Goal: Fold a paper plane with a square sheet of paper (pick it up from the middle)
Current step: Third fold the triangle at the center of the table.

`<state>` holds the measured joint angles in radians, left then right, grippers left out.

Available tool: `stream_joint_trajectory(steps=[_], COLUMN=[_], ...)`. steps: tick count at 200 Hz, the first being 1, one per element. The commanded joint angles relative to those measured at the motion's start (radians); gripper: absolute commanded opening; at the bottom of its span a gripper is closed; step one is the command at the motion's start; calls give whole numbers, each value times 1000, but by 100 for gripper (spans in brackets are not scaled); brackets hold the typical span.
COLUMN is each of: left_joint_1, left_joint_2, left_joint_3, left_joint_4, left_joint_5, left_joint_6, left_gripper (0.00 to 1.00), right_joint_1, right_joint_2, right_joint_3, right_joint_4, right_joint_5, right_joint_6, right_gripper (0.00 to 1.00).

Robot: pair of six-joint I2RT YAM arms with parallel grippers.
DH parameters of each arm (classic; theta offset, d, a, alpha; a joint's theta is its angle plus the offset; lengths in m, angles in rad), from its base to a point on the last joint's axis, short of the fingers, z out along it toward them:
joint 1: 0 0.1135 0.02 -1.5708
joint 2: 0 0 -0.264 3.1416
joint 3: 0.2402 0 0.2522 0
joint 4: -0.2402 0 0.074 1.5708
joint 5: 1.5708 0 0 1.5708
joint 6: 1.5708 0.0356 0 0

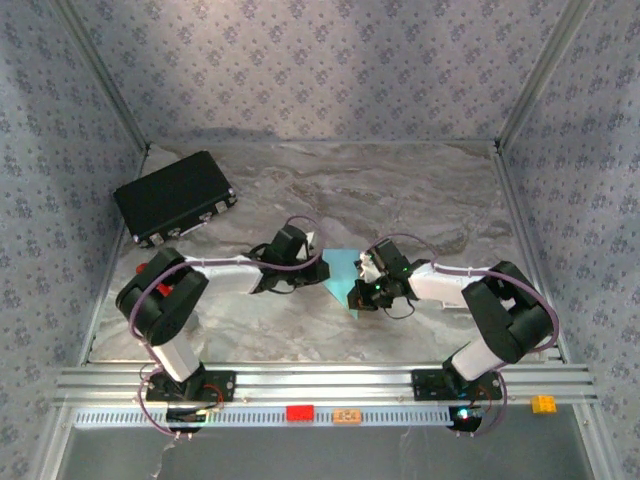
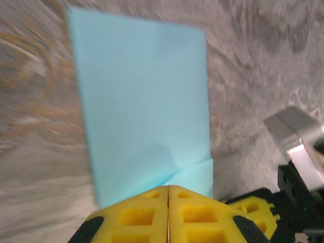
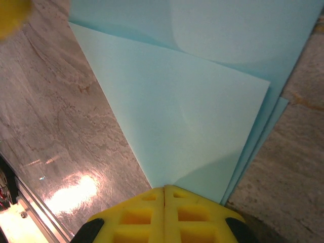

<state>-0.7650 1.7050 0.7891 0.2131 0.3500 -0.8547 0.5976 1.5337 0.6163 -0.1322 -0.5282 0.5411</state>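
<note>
Sheet of paper [image 1: 338,270], thin, plain, light cyan-blue, folded into flat layers with one sharp diagonal edge. It sits mid-counter, right of and nearer than the black rectangular hard case [image 1: 175,198], well apart from it.

Left pincer [image 2: 168,190]: yellow ribbed fingers pressed together, above the sheet's case-side edge. Right pincer [image 3: 164,190]: same yellow fingers pressed together, pinching the edge away from the case.

Counter [image 1: 420,190] is grey, marbled and glossy, with glare. A broad stretch of it runs right of the case to the patterned back wall, and a ribbed metal rail [image 1: 320,380] borders the near side.

Right wrist view: crisp stepped layer edges, straight.

Left wrist view: blurred, with a small rounded flap by the fingers and a silver metal bracket [image 2: 296,136] beside the sheet.

Cannot tell whether the sheet touches the counter.
</note>
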Motion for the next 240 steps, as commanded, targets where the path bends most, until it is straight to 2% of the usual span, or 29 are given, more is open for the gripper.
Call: stream_joint_trajectory(steps=[1, 40, 72, 106, 132, 145, 173, 240], left_joint_1=[-20, -26, -26, -26, -26, -25, -25, -14], left_joint_2=[61, 122, 130, 144, 145, 147, 156, 171], left_joint_3=[36, 40, 21, 17, 25, 26, 28, 20], left_joint_4=[13, -28, -62, -54, -54, -54, -54, -47], left_joint_5=[44, 20, -2, 5, 8, 7, 7, 1], left_joint_6=[17, 6, 7, 3, 1, 2, 1, -19], left_gripper=[7, 5, 3, 3, 2, 2, 2, 0], right_joint_1=[-9, -11, 1, 40, 48, 46, 21, 7], right_joint_2=[18, -17, -53, 22, 90, 108, 125, -12], right_joint_3=[4, 25, 61, 123, 145, 136, 90, -56], right_joint_4=[-82, -81, -44, -15, -15, -7, 0, 2], right_joint_5=[34, 21, -45, -52, -2, 26, 6, -30], right_joint_6=[-22, -29, -27, -17, -11, -12, -27, 7], right_gripper=[2, 3, 4, 4, 5, 5, 5, 5])
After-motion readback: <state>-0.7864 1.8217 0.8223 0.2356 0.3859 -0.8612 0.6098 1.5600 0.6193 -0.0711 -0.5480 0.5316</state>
